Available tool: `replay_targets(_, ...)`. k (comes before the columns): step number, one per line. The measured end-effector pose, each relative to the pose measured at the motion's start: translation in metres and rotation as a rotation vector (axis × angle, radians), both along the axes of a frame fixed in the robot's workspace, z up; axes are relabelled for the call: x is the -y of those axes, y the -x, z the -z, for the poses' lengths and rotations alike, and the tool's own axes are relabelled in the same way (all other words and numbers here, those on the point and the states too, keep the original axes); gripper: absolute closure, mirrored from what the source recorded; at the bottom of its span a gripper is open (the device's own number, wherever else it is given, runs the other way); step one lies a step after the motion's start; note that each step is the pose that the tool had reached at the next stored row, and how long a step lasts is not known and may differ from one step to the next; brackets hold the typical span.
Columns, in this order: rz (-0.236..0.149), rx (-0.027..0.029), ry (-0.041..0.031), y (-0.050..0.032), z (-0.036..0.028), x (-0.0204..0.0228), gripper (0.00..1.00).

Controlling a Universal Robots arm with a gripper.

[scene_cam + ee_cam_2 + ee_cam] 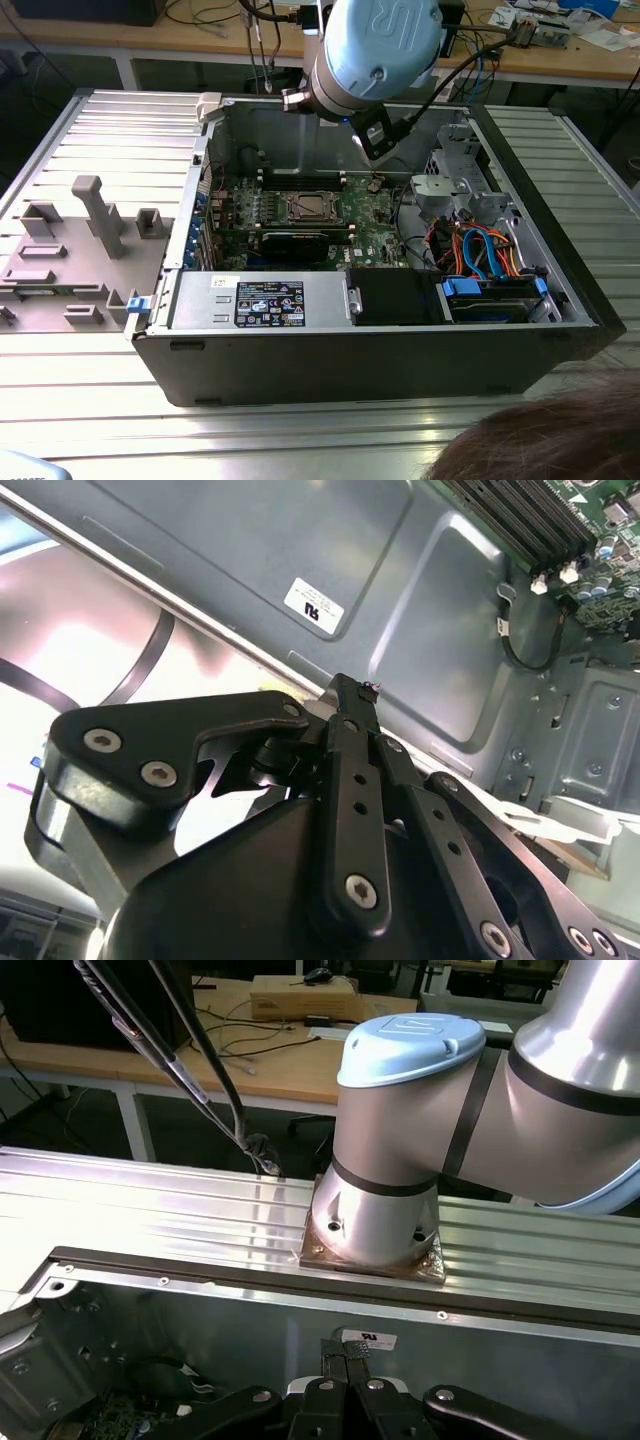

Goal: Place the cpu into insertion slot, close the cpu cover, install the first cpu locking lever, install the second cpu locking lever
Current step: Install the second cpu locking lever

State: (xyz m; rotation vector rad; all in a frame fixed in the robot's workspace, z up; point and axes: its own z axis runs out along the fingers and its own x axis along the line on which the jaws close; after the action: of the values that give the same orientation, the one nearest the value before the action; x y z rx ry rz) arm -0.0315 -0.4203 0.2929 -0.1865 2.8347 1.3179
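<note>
The open computer case (pixel 560 300) lies on the table with its green board (pixel 375 235) facing up. On the board sits the insertion slot (pixel 311 208), a greyish square centre framed by pale metal. That frame looks like the cpu cover (pixel 312 195) lying flat over it. Whether the cpu lies inside, I cannot tell, and the locking levers are too small to make out. My gripper (pixel 378 148) hangs over the board near the case's far wall, beyond the slot in the exterior view. In both wrist views its black fingers (pixel 336 1352) stand together, the gripper (pixel 350 690) shut, with nothing seen between them.
A grey fixture tray (pixel 80 240) lies at the exterior view's left. Inside the case sit a power supply (pixel 260 300), a black card (pixel 295 240) and a drive bay with blue and orange cables (pixel 480 255). A person's hair (pixel 550 440) shows at the front. The arm's base (pixel 380 1210) stands behind the case.
</note>
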Motion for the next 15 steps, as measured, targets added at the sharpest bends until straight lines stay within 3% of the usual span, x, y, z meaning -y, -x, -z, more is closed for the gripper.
replay_targets(7,-0.001,0.0,-0.0175,0.0,0.0,0.0002,0.89)
replay_targets(15,-0.003,0.0,-0.0439,0.0,0.0,0.0003,0.89)
